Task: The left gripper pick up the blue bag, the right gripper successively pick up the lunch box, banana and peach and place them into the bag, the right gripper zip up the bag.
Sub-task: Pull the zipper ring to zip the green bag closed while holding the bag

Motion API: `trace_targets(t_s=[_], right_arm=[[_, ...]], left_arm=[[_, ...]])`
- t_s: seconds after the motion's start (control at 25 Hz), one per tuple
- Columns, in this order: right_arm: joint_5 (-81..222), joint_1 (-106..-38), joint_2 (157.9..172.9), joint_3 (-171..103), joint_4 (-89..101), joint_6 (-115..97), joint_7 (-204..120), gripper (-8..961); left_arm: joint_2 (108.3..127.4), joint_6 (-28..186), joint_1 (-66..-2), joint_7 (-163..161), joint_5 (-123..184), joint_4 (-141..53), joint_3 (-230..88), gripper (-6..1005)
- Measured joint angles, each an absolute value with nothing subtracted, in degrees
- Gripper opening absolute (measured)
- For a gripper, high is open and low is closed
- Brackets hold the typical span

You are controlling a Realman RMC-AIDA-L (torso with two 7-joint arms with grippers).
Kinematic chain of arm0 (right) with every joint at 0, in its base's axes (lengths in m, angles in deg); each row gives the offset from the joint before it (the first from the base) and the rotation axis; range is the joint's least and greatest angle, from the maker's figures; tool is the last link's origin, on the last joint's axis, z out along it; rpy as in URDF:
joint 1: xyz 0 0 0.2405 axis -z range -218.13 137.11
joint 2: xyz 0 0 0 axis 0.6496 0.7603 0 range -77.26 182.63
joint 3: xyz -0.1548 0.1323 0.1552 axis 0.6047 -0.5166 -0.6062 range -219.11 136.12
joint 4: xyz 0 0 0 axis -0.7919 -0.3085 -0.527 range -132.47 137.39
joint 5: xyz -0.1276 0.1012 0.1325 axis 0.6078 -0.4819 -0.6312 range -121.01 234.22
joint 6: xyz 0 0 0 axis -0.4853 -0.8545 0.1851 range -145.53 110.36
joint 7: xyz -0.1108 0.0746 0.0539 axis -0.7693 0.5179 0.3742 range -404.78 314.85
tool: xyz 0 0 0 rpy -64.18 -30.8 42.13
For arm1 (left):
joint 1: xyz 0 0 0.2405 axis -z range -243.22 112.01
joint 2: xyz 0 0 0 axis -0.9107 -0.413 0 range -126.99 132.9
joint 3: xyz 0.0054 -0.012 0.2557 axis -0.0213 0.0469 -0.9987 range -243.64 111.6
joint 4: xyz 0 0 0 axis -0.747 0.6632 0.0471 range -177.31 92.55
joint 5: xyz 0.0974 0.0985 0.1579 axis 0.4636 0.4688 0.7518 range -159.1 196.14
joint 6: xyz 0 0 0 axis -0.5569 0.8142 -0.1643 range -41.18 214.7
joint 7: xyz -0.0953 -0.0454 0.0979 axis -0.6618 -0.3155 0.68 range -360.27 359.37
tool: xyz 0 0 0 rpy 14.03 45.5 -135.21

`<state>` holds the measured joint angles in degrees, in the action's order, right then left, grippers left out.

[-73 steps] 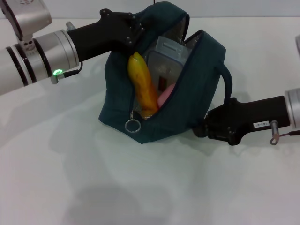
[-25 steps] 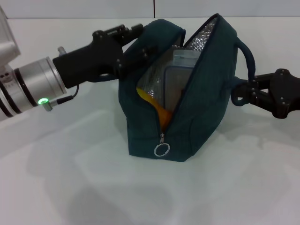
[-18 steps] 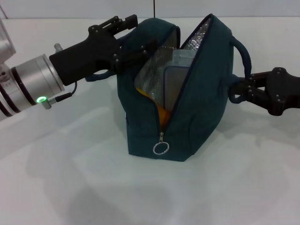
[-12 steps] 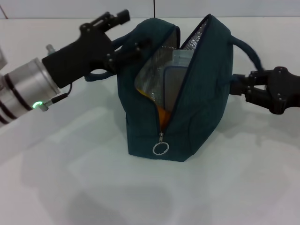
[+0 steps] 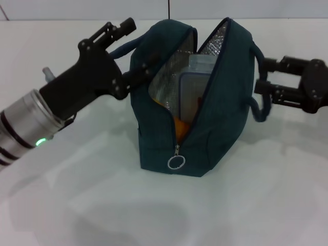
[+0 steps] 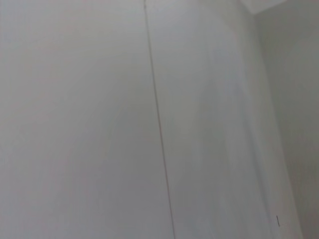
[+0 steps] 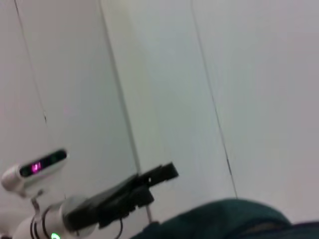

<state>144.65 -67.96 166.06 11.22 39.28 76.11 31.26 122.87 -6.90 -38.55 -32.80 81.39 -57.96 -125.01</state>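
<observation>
The blue bag (image 5: 215, 128) stands upright on the white table (image 5: 102, 205), its top unzipped and its ring pull (image 5: 176, 162) low on the front. Inside it, the lunch box (image 5: 197, 87) stands on end against the foil lining. Orange bits of the banana (image 5: 182, 124) show below the box. The peach is hidden. My left gripper (image 5: 137, 46) is open at the bag's left side, its fingers spread around the left handle (image 5: 120, 49). On the other side my right gripper (image 5: 264, 77) is open, with the right handle (image 5: 260, 105) hanging loose by its fingertips. The bag's top (image 7: 234, 219) edges into the right wrist view.
The right wrist view shows my left arm (image 7: 114, 199) farther off and a white camera unit (image 7: 35, 169) against a pale wall. The left wrist view shows only a plain white surface. Bare table lies in front of the bag.
The bag has gone from slumped to standing upright. Both grippers opened and are still at its handles; the right handle dropped down against the bag's side.
</observation>
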Motion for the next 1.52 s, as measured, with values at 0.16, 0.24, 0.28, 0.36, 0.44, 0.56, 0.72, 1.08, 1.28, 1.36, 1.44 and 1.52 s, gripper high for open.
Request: trace_targets(t_s=[0.16,0.24,0.28,0.36,0.44,0.56,0.72,1.08,1.28,1.36,1.44,1.52], right_arm=[[144.65,-67.35,166.43,9.06,40.08,80.71,29.59,588],[144.85,-67.33,166.43,9.18,40.10,83.32,28.95,626],[145.19,-67.32,166.34,9.36,40.11,84.77,28.73,645],[146.58,-67.66,166.08,9.76,40.12,87.68,28.63,663],[148.85,-68.34,165.98,9.93,40.18,89.96,28.65,661],[154.41,-69.97,166.18,10.89,40.29,91.31,29.18,659],[161.20,-71.94,167.73,12.68,39.85,87.33,30.96,652],[160.99,-74.85,168.71,18.80,31.93,74.01,31.94,632],[158.71,-75.49,168.82,22.47,30.53,71.45,31.81,600],[156.12,-75.57,168.86,25.67,30.14,68.92,31.81,598],[153.45,-75.60,168.87,29.45,29.88,66.55,31.85,596],[151.21,-75.74,168.87,32.28,29.86,64.86,31.84,594]], left_arm=[[122.96,-9.12,-39.06,-29.25,76.61,-54.12,-124.80,742],[122.87,-9.49,-39.51,-29.21,75.10,-53.25,-124.85,742],[122.77,-9.63,-39.82,-29.32,74.73,-53.02,-124.89,741],[122.56,-10.09,-40.92,-29.64,74.73,-53.01,-125.02,741],[122.42,-10.76,-42.14,-29.77,74.90,-53.25,-125.10,742],[122.28,-11.46,-43.54,-30.16,74.71,-53.37,-124.90,742],[122.28,-9.70,-44.47,-32.85,73.29,-53.39,-124.52,743],[119.77,-5.49,-45.40,-37.54,78.67,-53.58,-125.35,739],[119.22,-4.35,-48.13,-37.20,82.74,-58.72,-125.41,735],[118.81,-4.16,-48.81,-38.64,88.98,-62.48,-125.41,733],[118.49,-3.36,-48.68,-40.93,95.69,-64.92,-125.30,732],[118.43,-1.92,-48.50,-42.94,99.63,-66.04,-124.99,731]])
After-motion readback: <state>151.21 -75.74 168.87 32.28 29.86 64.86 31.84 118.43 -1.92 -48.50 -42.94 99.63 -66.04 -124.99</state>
